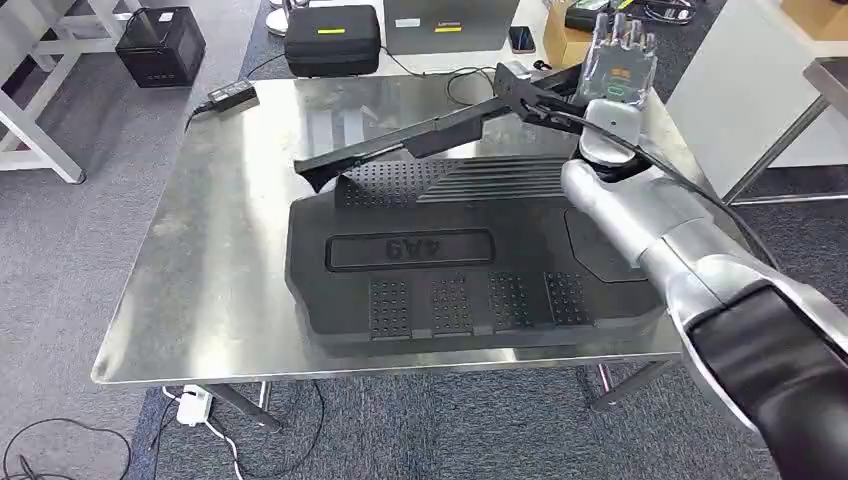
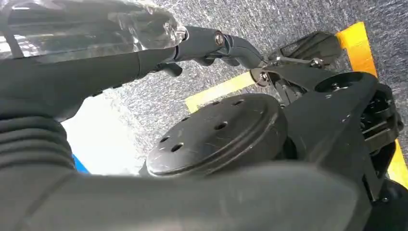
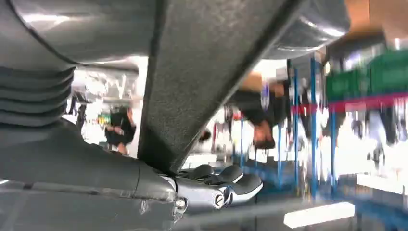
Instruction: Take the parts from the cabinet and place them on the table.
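Parts are partly done: one big black part (image 1: pixel 450 270) lies flat on the table (image 1: pixel 220 250). Above its far edge, the right hand (image 1: pixel 618 70) holds a long black part (image 1: pixel 430 135). It is not yet down. I cannot tell about the left hand (image 2: pixel 202 43).

A large black plastic panel (image 1: pixel 450 265) lies flat on the steel table (image 1: pixel 220 260), filling the middle of the head view. It has a ribbed and dotted band along its far edge, a raised oblong frame with lettering in its centre, and a row of perforated squares along its near edge, which reaches almost to the table's front rim. Above it, in the upper middle of the frame, I hold a long, narrow black part (image 1: pixel 420 140) in my right hand (image 1: pixel 615 75). It slants down toward the left, its lower tip just over the panel's far left corner.
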### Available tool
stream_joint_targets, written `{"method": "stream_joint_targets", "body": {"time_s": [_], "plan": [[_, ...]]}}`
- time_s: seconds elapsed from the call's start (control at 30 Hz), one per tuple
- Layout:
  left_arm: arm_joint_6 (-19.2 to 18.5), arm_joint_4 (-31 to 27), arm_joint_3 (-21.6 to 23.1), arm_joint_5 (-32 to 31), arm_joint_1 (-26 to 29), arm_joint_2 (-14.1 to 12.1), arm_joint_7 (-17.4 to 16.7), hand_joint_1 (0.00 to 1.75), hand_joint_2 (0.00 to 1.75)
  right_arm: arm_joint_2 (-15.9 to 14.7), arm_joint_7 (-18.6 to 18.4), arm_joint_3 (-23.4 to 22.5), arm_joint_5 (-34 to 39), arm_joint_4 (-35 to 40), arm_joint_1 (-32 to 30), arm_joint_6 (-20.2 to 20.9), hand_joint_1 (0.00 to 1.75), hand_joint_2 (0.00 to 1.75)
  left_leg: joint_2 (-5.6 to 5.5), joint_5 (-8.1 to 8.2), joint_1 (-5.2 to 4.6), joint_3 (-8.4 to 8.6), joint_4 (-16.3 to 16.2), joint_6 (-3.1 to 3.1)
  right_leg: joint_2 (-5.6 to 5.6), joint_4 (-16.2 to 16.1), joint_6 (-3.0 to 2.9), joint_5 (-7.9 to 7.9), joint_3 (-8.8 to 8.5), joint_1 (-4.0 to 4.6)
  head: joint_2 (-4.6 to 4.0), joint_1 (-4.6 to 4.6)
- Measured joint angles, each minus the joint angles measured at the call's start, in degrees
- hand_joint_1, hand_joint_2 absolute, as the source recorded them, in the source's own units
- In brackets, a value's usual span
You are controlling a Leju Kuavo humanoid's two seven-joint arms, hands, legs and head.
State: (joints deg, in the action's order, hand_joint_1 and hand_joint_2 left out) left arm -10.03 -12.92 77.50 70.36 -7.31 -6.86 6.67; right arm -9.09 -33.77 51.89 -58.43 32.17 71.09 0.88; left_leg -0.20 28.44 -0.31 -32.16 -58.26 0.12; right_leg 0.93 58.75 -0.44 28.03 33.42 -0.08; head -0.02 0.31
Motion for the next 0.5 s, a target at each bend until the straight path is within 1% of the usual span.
{"method": "stream_joint_targets", "body": {"time_s": [0.1,0.33,0.4,0.47,0.5], "plan": [[-0.77,0.00,0.00,-0.20,-0.01,0.00,0.04,0.00,0.00,0.53,1.62,0.00,4.23,-0.24,0.89,7.58,0.00,0.00,0.01,0.00,0.01,0.01,0.00,0.00,-0.02,0.00,0.00,0.00,-0.01,0.00,0.00,-0.02],[-1.38,0.00,0.00,-0.46,0.01,0.00,0.35,0.00,0.00,1.29,2.71,0.26,9.25,-1.18,2.62,15.93,0.00,0.00,-0.01,-0.01,0.03,0.00,0.01,-0.01,-0.06,0.00,0.00,0.01,0.00,0.00,0.00,-0.07],[-1.53,0.00,0.00,-0.87,0.01,0.00,0.65,0.00,0.00,1.31,2.89,0.33,10.62,-1.33,2.92,19.06,0.00,0.00,0.00,0.00,0.03,0.01,0.01,-0.01,-0.06,0.00,0.00,0.01,0.00,0.00,0.00,-0.07],[-1.60,0.00,0.00,-1.46,0.01,0.00,1.03,0.00,0.00,1.29,2.80,0.48,12.26,-1.47,3.25,23.48,0.00,0.00,0.00,0.00,0.02,0.01,0.01,-0.01,-0.05,0.00,0.00,0.01,0.00,0.01,0.00,-0.09],[-1.64,0.00,0.00,-1.51,0.01,0.00,1.16,0.00,0.00,1.27,2.80,0.57,12.77,-1.53,3.31,25.01,0.00,0.00,0.00,0.00,0.02,0.01,0.01,-0.01,-0.05,-0.01,0.00,0.01,0.00,0.00,0.00,-0.07]]}}
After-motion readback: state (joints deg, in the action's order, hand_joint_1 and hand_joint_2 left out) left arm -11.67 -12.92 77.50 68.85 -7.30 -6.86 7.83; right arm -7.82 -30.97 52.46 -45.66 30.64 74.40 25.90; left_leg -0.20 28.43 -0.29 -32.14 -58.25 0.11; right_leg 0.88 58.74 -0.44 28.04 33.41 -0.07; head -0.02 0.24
